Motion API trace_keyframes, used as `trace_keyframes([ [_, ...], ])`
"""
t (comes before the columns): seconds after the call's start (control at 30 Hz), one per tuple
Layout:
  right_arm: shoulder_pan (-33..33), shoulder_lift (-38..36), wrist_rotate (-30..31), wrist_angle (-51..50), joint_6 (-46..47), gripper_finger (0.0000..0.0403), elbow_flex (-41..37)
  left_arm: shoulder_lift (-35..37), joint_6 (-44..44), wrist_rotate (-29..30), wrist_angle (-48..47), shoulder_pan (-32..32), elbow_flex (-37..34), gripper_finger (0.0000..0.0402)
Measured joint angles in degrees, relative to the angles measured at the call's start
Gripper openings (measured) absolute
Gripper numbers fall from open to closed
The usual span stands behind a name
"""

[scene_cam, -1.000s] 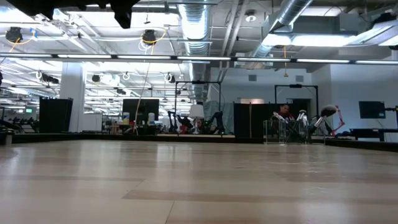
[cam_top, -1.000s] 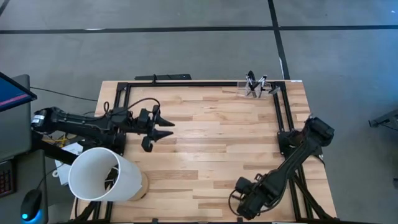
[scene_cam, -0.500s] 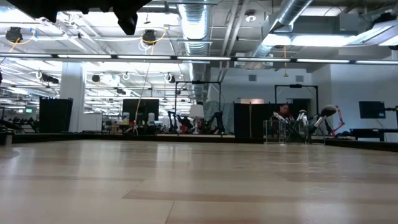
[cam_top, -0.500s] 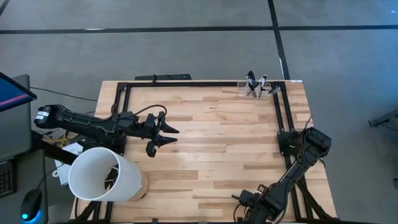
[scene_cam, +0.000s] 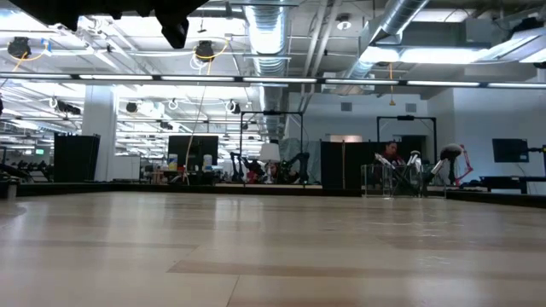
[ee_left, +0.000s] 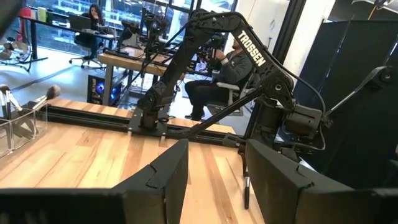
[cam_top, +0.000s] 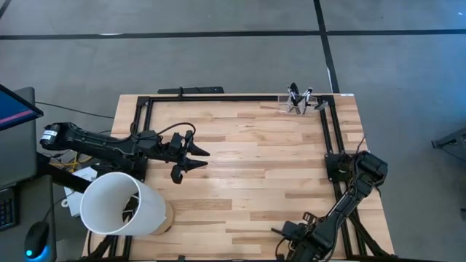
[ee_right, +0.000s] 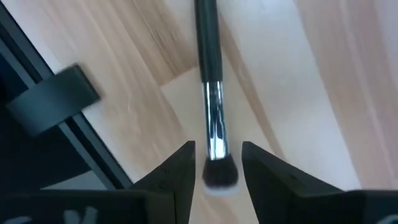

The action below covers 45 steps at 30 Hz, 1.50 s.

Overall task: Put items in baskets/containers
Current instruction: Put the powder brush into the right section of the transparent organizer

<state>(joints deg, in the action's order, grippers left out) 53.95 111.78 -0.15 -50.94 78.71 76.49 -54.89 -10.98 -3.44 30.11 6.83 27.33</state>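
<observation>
The clear holder (cam_top: 297,104) at the table's (cam_top: 247,175) one o'clock corner holds several upright brushes (cam_top: 293,93). "TROSSEN" reads on the right arm (ee_left: 252,50). Left gripper (cam_top: 195,160) parted, empty, at nine o'clock. Right gripper (ee_right: 216,163) parted astride a loose brush (ee_right: 211,93) at five o'clock, not clamping it.

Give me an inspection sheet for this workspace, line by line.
Surface: pale wood table, black frame rails around it.
Job's things: clear holder at the far right corner with brushes in it; one makeup brush lying on the wood at the near edge.
Clutter: big white lampshade at the near left corner.
Claws: left claw open above the table's left side; right claw open, straddling the brush.
Cables: nothing seen on the wood.
Surroundings: seated people behind the table.
</observation>
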Motion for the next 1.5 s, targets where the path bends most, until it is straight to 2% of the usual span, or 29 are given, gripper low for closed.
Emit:
trace_keyframes([
  [0.47, 0.20, 0.02, 4.63, 0.42, -2.87, 0.0128, 0.00, 0.00, 0.17, 0.42, -0.02, 0.00, 0.00, 0.0158],
  [0.7, 0.76, 2.29, 4.13, 0.89, -3.50, 0.0127, 0.22, 0.00, 0.17, 0.42, -0.02, 0.00, 0.00, 0.0158],
  [1.03, 0.83, 10.28, 1.87, -7.12, -7.22, 0.0126, 9.39, 0.00, 0.07, 0.42, -0.04, 0.00, 0.02, 0.0158],
  [1.17, 1.04, 9.98, 1.89, -7.20, -7.18, 0.0106, 9.67, 0.00, 0.02, 0.44, -0.04, 0.00, 0.02, 0.0158],
  [1.4, 1.40, 9.60, 1.57, -9.26, -7.26, 0.0037, 9.49, 0.00, 0.00, 0.42, -0.04, 0.00, 0.02, 0.0158],
  [1.5, 1.16, 9.60, 1.78, -11.16, -8.77, 0.0032, 9.47, 0.00, -0.02, 0.42, -0.04, 0.00, 0.02, 0.0158],
])
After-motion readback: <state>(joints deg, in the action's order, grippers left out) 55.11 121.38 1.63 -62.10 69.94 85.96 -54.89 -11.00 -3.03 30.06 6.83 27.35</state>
